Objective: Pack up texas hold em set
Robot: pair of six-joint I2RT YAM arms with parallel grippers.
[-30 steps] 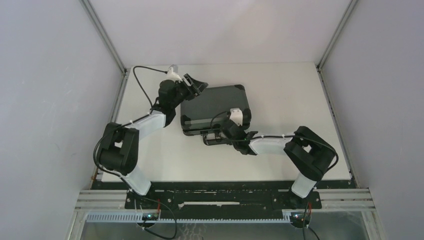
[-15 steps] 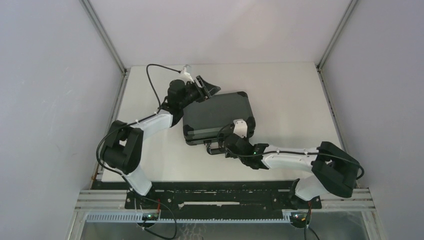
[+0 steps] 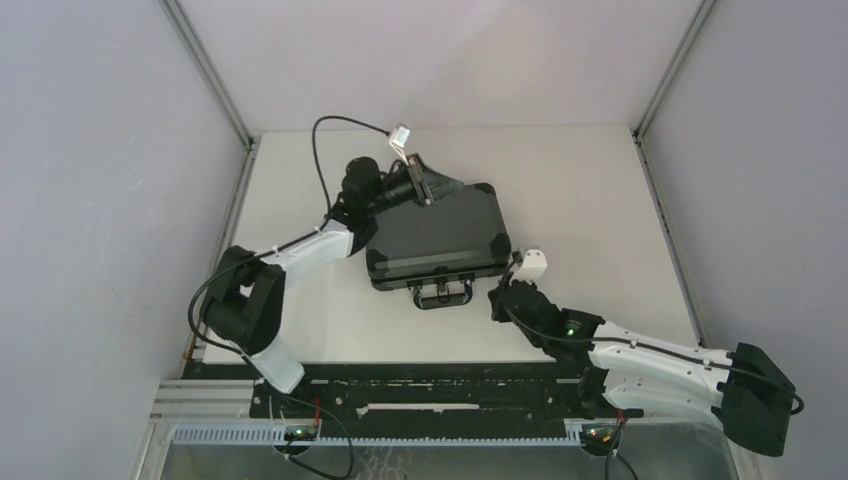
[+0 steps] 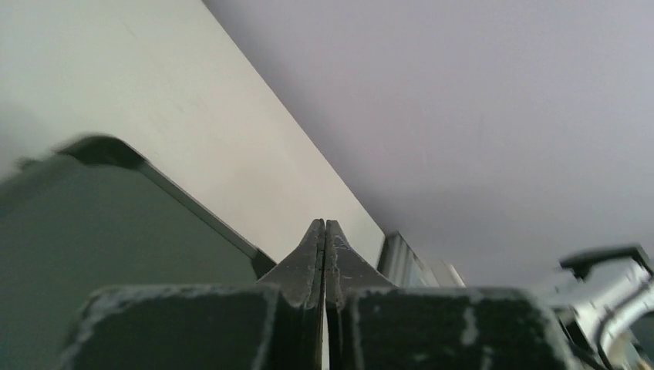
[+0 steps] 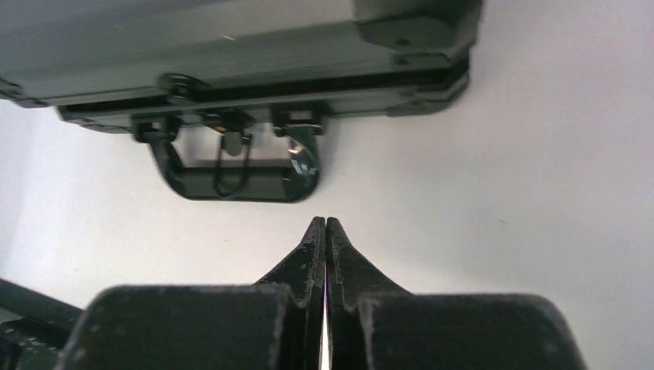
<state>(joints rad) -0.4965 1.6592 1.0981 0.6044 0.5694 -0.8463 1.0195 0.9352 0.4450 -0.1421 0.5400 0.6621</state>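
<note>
Top external: closed briefcase (image 3: 435, 240) flat on table (image 3: 590, 200), handle (image 3: 441, 294) toward arms. Left gripper (image 4: 324, 231) above its far edge. Right gripper (image 5: 325, 231) near handle, not touching. Both jaws pressed together.

Matt dark plastic briefcase (image 3: 437, 237), glossy handle (image 5: 235, 168).

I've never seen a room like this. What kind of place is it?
Probably a robot testing booth: a left arm and right arm bolted at a white table's edge, plain grey walls close around, one closed black case on it.
</note>
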